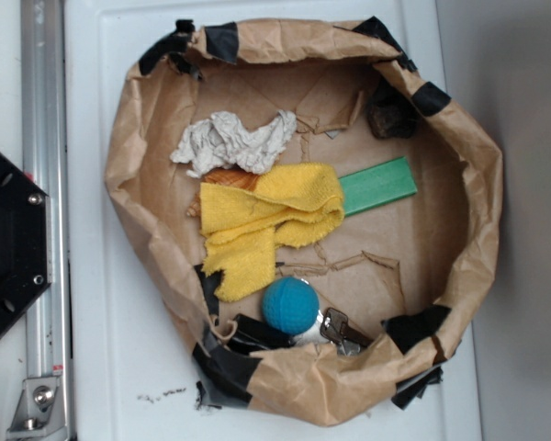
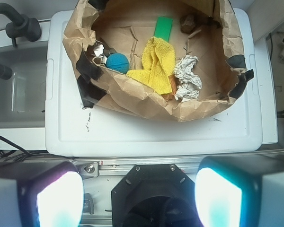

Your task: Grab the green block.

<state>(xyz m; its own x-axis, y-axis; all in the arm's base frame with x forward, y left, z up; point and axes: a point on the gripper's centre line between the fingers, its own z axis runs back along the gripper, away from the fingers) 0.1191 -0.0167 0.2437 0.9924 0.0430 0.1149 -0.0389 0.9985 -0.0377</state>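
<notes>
The green block (image 1: 378, 185) is a flat bright green bar lying on the floor of the brown paper bag nest (image 1: 482, 211). Its left end is tucked under the yellow cloth (image 1: 271, 220). In the wrist view the green block (image 2: 163, 27) shows at the top, beyond the yellow cloth (image 2: 157, 64). My gripper (image 2: 139, 198) is open, its two glowing pads far apart, high above the robot base and well back from the bag. Nothing is between the fingers. The gripper does not show in the exterior view.
A teal-blue ball (image 1: 290, 305) lies near the bag's front wall beside some metal keys (image 1: 338, 329). A crumpled white paper wad (image 1: 234, 141) sits behind the cloth, a dark lump (image 1: 391, 115) at the back right. The bag rests on a white lid (image 2: 151, 135); a grey tub (image 2: 16, 90) stands at its left in the wrist view.
</notes>
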